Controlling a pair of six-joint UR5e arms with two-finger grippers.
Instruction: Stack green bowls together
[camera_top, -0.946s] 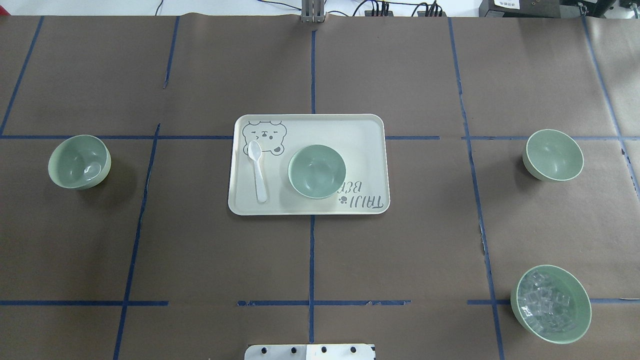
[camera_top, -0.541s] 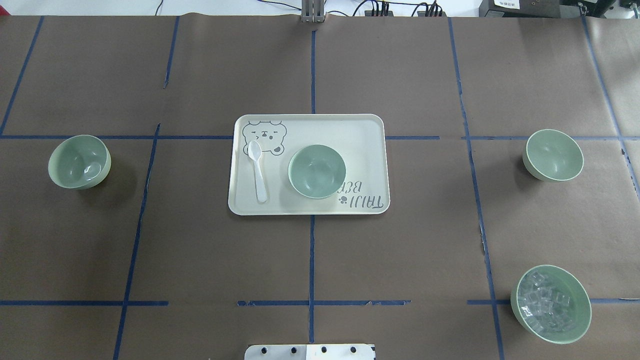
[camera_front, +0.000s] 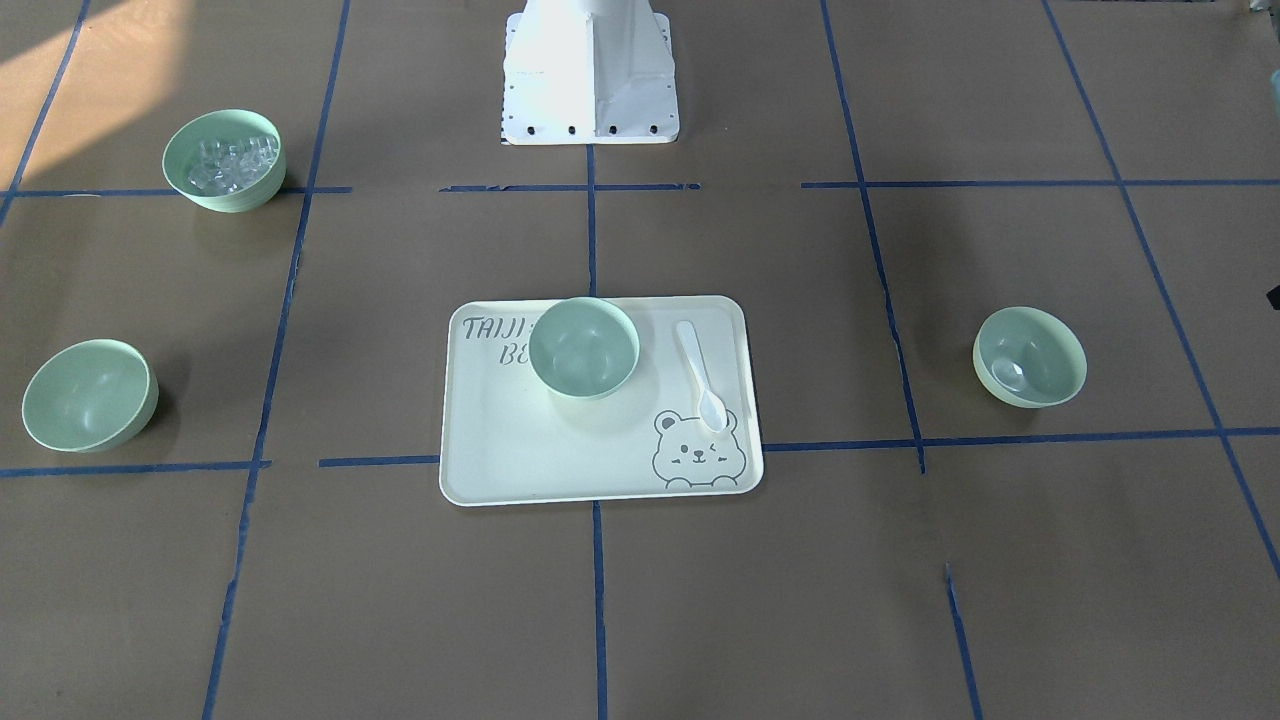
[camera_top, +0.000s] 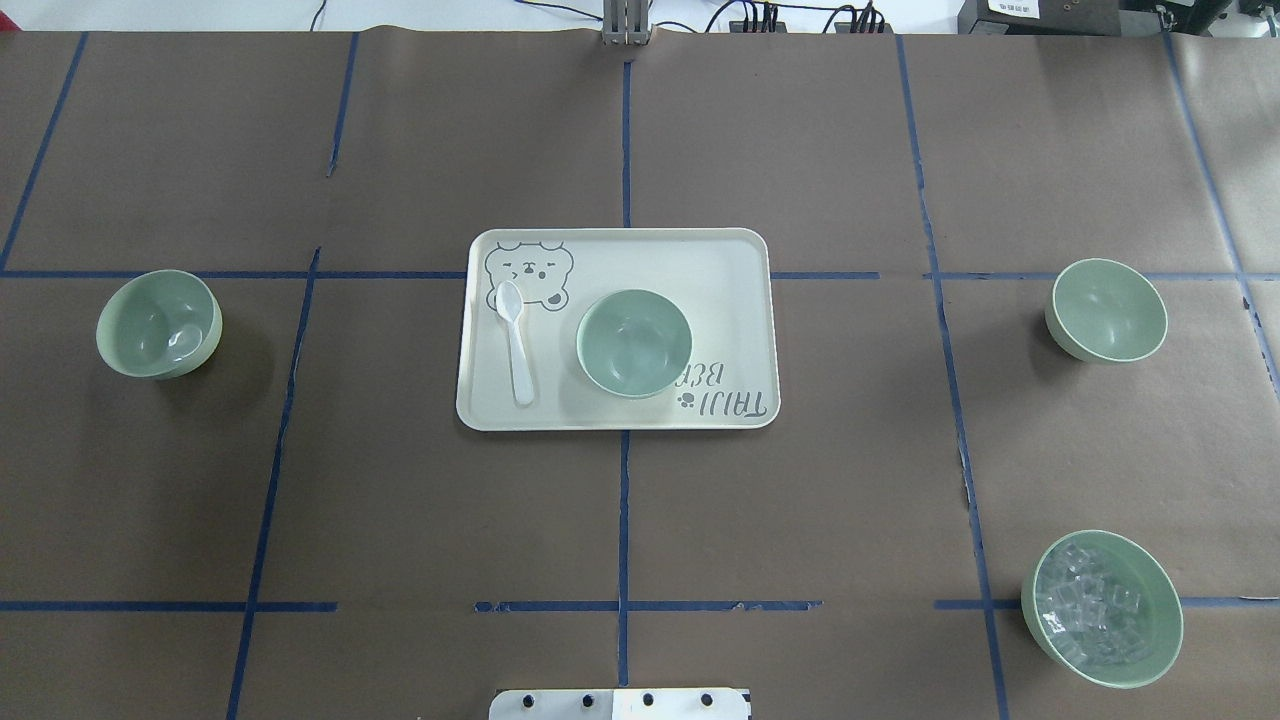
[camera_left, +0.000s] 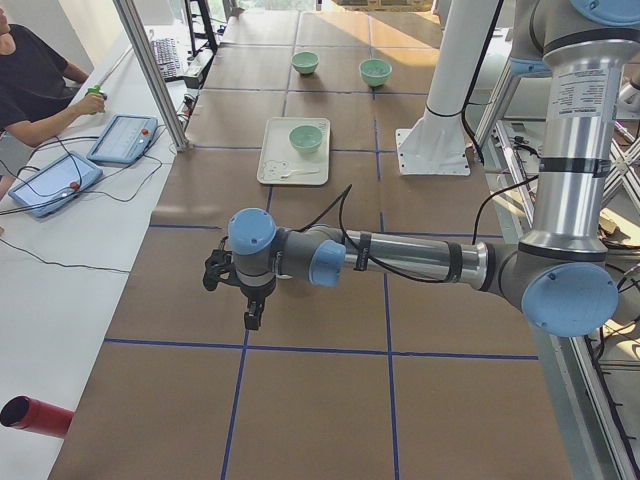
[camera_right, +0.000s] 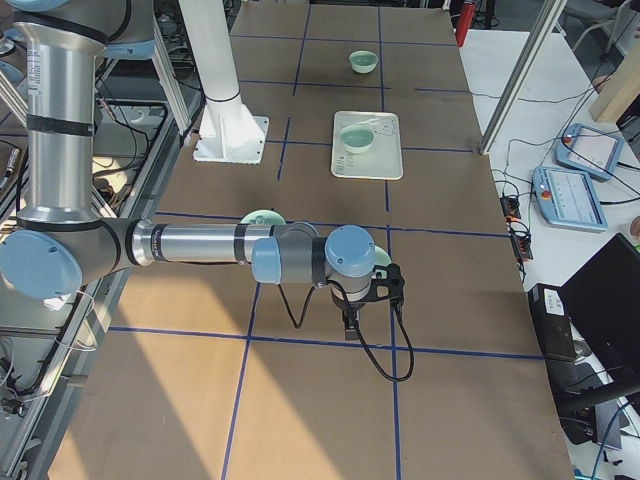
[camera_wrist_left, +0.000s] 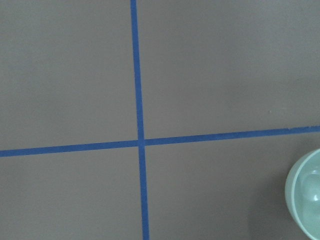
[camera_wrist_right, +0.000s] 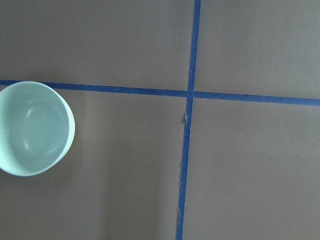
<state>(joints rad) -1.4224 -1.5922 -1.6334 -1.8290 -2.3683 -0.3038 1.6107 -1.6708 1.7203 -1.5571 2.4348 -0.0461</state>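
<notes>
Three empty green bowls (camera_top: 633, 343), mouths up: one on the tray (camera_top: 720, 260), one well apart on either side. Grip of left gripper (camera_left: 252, 314) and right gripper (camera_right: 348, 322): cannot tell.

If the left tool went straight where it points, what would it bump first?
The left tool would probably meet the brown paper-covered table near the blue tape cross; the pale green round plastic bowl sits aside.

Three alike empty pale mint-green bowls, round and smooth, were seen open side up, unstacked and well apart. The middle green bowl (camera_top: 634, 342) was set on the pale tray (camera_top: 700, 265). The left green bowl (camera_top: 160, 323) and the right green bowl (camera_top: 1107, 309) were set far out at either side of it.
</notes>
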